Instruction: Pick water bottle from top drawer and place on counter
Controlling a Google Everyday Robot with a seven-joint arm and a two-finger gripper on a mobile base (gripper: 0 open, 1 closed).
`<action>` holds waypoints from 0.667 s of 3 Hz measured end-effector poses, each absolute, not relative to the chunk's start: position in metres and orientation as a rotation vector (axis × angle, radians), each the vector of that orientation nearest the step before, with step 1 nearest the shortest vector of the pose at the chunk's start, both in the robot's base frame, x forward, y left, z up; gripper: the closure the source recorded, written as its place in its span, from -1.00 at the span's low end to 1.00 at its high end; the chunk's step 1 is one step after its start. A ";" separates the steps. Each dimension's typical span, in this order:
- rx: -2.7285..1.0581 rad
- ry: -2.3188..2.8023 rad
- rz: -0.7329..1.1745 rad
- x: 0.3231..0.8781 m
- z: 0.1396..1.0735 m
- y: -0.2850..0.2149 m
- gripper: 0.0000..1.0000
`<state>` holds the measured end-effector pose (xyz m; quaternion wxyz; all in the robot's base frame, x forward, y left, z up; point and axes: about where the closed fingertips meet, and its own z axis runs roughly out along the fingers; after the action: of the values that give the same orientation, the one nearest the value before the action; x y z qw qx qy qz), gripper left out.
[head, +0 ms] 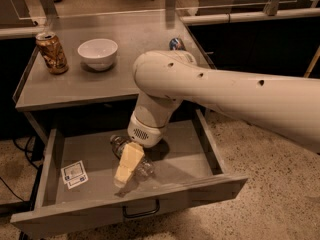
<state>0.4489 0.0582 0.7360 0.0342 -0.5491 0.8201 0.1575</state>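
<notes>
The top drawer [95,156] is pulled open below the counter [90,84]. The water bottle [118,144] lies on its side in the middle of the drawer, clear and partly hidden. My gripper [126,167] hangs from the white arm down into the drawer, in front of the bottle's middle and still clear of it. The bottle's ends show on either side of the gripper.
A brown-gold can [52,52] and a white bowl [98,53] stand on the counter's left. A blue-and-silver can [175,44] shows behind my arm. A white card [74,174] lies in the drawer's left. The dark handle [141,212] is on the drawer front. Speckled floor lies to the right.
</notes>
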 end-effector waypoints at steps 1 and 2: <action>-1.592 2.547 0.527 0.472 0.730 0.083 -1.00; -1.550 2.561 0.540 0.487 0.726 0.094 -1.00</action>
<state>0.4873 0.0937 0.7264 0.0499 -0.5090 0.8408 0.1772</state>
